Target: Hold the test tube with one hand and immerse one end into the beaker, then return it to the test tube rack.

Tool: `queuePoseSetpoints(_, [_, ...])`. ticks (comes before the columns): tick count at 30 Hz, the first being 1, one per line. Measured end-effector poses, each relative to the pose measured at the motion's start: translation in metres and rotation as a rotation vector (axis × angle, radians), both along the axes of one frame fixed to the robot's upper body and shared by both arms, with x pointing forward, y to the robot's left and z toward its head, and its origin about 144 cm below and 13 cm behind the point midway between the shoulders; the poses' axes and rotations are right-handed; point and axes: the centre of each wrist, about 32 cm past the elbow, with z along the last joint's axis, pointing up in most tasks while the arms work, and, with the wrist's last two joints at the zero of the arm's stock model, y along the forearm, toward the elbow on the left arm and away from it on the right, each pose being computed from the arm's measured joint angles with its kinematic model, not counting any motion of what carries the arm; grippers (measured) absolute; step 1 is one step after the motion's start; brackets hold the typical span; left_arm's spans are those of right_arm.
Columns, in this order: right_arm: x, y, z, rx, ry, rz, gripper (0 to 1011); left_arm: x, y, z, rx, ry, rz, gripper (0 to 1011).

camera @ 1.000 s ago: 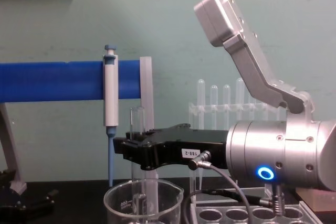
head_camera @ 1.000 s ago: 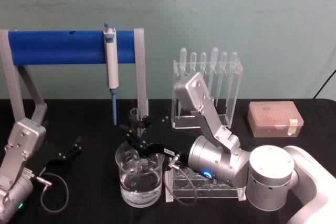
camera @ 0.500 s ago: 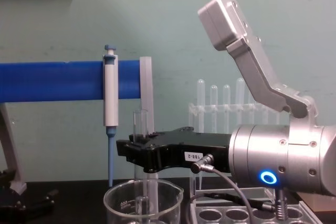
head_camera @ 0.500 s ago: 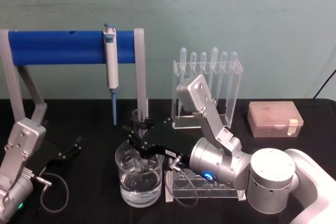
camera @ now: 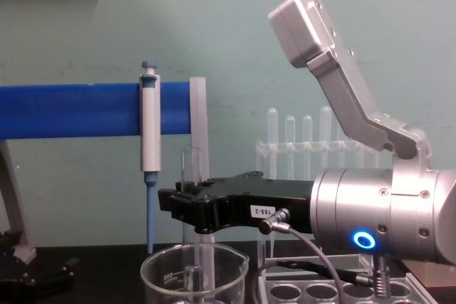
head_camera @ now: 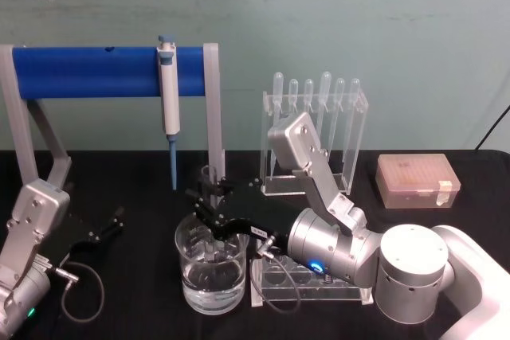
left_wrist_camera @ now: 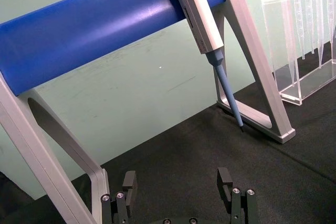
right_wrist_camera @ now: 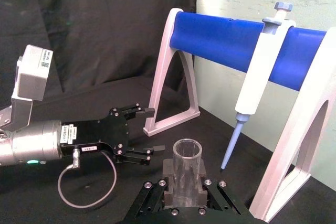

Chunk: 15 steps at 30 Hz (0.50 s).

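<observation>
My right gripper [head_camera: 205,206] is shut on the test tube [head_camera: 207,177], a clear glass tube held upright with its open rim on top. The tube [camera: 189,165] passes down through the fingers into the beaker [head_camera: 191,276], a wide clear glass with white marks and some clear liquid at the bottom. Seen from the chest, the tube's round end sits inside the beaker [camera: 160,279], below its rim; whether it touches the liquid I cannot tell. The right wrist view has the tube [right_wrist_camera: 186,163] clamped between the pads. My left gripper [head_camera: 107,224] rests open at the left on the table.
A blue bar stand [head_camera: 88,71] carries a blue-and-white pipettor [head_camera: 168,93] just behind the beaker. A clear rack of pipettes [head_camera: 315,129] stands behind my right arm. A clear tube rack [head_camera: 311,284] lies beside the beaker, and an orange box [head_camera: 417,181] sits at the right.
My right gripper has barely moved with the test tube, keeping its lower end in the beaker, and now holds still. The left arm has not moved.
</observation>
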Motion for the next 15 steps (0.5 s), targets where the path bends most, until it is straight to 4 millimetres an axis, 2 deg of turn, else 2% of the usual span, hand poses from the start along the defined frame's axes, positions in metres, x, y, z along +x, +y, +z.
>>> queuePoseSetpoints(15, [0.0002, -0.0001, 0.0003, -0.001, -0.001, 0.0, 225, 0.0, 0.0, 0.0, 0.0, 0.0, 0.0, 1000])
